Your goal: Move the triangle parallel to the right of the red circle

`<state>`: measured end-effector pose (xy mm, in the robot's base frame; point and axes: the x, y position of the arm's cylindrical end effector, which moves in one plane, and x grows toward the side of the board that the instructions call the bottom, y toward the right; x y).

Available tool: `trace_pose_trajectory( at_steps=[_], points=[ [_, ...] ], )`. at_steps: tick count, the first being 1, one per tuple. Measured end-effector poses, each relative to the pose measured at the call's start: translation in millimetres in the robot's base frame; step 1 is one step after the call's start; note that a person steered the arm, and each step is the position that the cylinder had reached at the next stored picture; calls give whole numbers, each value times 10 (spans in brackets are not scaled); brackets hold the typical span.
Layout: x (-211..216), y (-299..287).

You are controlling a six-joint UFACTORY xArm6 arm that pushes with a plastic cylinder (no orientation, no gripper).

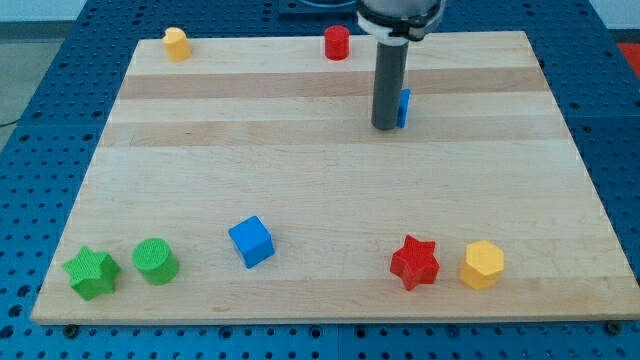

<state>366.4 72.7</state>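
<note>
A pale wooden board [300, 180] is lying on a blue pegboard table [40, 120], filling most of the view. Going from the view's left: a green star block [91, 273] is sitting at the bottom left corner, with a green round block [155, 261] just beside it. A yellow block [176, 44] is standing at the top left edge. A blue cube [250, 242] is resting lower down, left of centre. The red round block [336, 43] is standing at the top edge, near the middle. Below and to the right of it, my tip [386, 127] is pressing down on the board, and the blue triangle block [403, 107] is peeking out from behind the rod on its right side, touching or nearly so. Most of it is hidden, so I cannot tell which way it is pointing or how its long axis is lying. A red star block [414, 262] and a yellow six-sided block [482, 264] are sitting near the bottom right. That is making two green, two yellow, two blue and two red blocks. The rod is carrying no fingers to open or close.
</note>
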Motion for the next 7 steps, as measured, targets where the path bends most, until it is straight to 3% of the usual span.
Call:
trace_pose_trajectory(
  at_steps=[6,7],
  points=[
    [-1120,1184],
    [-1153,1234]
  ],
)
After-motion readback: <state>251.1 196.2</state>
